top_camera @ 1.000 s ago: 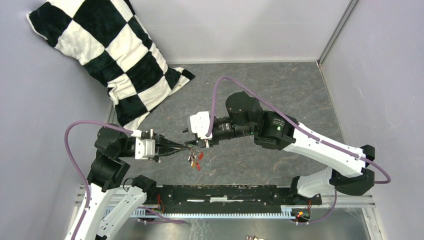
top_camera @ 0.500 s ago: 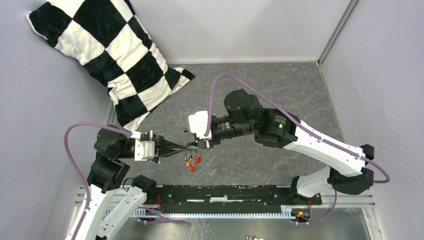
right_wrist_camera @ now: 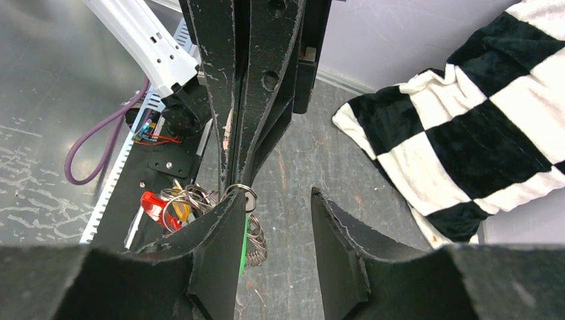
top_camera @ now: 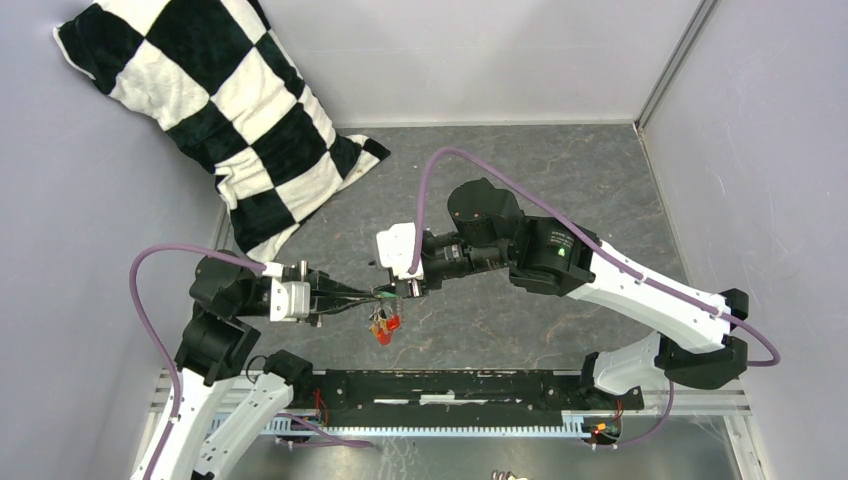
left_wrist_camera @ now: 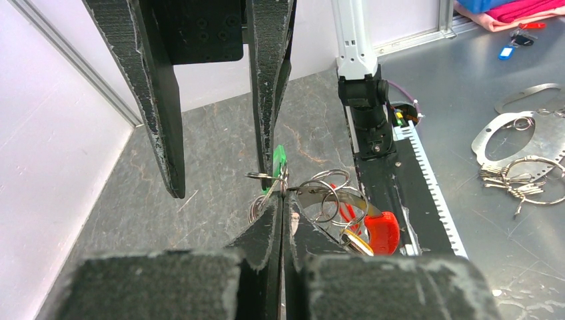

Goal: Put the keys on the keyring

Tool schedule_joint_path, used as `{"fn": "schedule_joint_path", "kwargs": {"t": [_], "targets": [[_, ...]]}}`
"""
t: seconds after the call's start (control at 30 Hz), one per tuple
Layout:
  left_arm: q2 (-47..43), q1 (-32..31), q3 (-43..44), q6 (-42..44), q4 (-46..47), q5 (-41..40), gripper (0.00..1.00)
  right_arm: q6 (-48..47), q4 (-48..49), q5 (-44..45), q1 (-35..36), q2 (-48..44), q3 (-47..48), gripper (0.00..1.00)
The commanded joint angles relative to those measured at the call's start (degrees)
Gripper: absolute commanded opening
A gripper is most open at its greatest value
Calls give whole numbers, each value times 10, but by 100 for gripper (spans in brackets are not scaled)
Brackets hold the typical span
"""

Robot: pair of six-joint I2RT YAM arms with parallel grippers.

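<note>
- Grippers: left gripper is clenched on the keyring, holding it between the two arms, off the table. Right gripper stands released, one finger just beside the ring.
- Keyring: judged light, stiff, springy and slick. Pinch the coil flat across the wire, clear of the split end.
- Keys: green key sits at the pinch point; red key and yellow key dangle below. Grasp by the plastic heads.
- Views: top external shows only a small cluster; left wrist resolves separate loops; right wrist shows the open jaw gap.
</note>
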Motion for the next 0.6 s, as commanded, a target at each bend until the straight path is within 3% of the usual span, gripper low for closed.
{"fn": "schedule_joint_path", "kwargs": {"t": [0.0, 0.57], "targets": [[-4, -1, 5, -14, 14, 2, 2, -4, -4, 2, -1, -5, 23, 48], [-5, -2, 3, -4, 9, 4, 2, 15, -26, -5, -2, 14, 49, 49]]}}
